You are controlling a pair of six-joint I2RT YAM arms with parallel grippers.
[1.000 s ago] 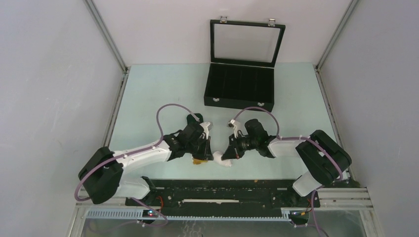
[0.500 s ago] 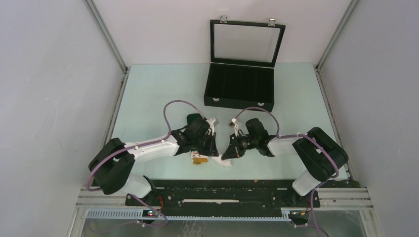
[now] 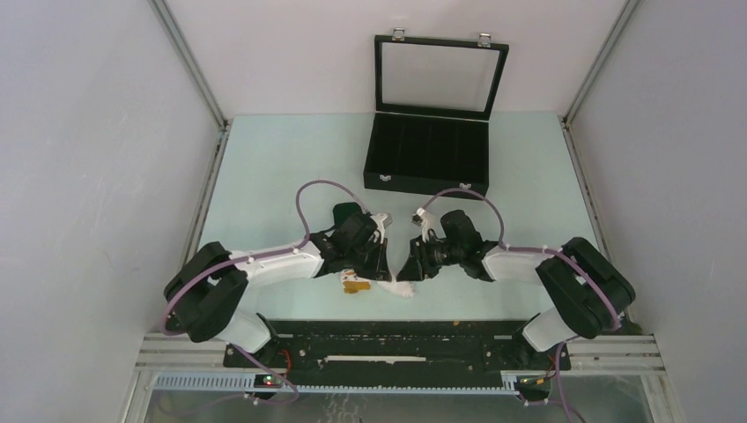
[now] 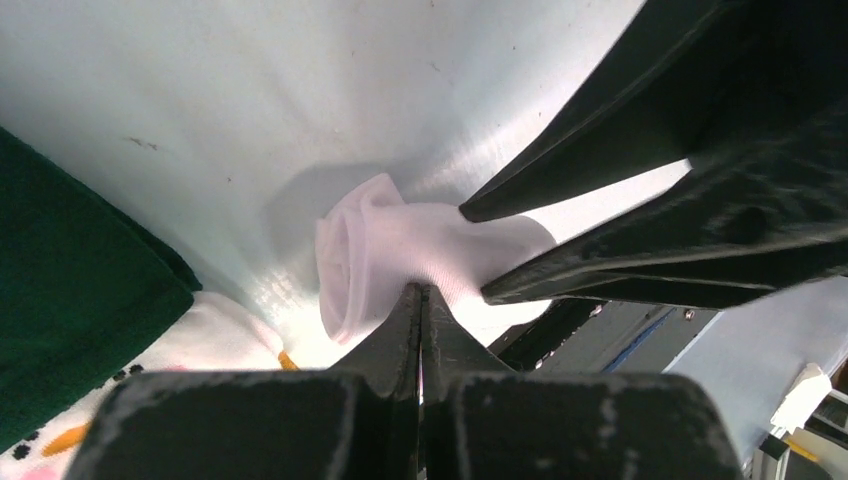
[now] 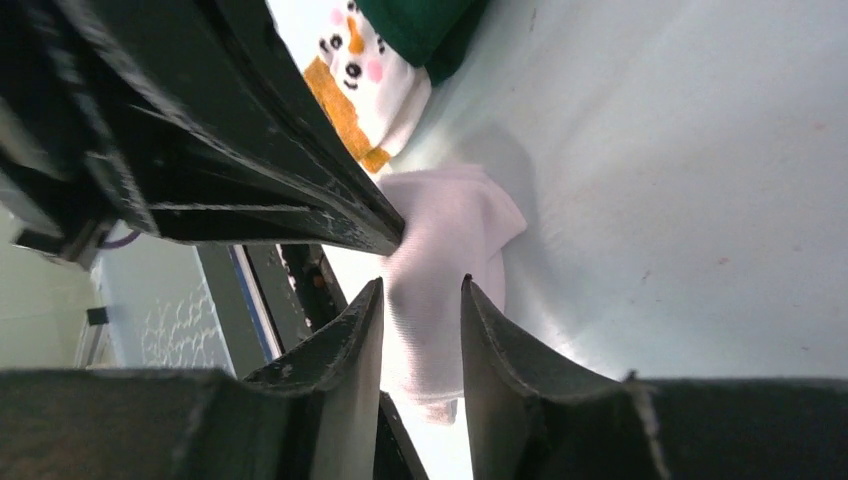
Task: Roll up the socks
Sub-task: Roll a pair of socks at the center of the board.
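The white sock [image 3: 399,290] lies bunched near the table's front edge; it also shows in the left wrist view [image 4: 400,250] and the right wrist view [image 5: 450,250]. The dark green sock [image 4: 70,270] lies just left of it, with its white-orange end [image 5: 365,85] close beside the white sock. My left gripper [image 3: 377,264] is shut, its tips [image 4: 420,290] pinching the white sock's edge. My right gripper [image 3: 408,268] is open, its fingers [image 5: 365,320] straddling the white sock's other end.
An open black box [image 3: 428,159] with a glass lid stands at the back of the table. The black rail [image 3: 396,339] of the arm bases runs close in front of the socks. Grey walls close in both sides.
My left arm has swung right and its gripper has closed in on the white sock. My right gripper has edged slightly right over the sock, which shifted a little.
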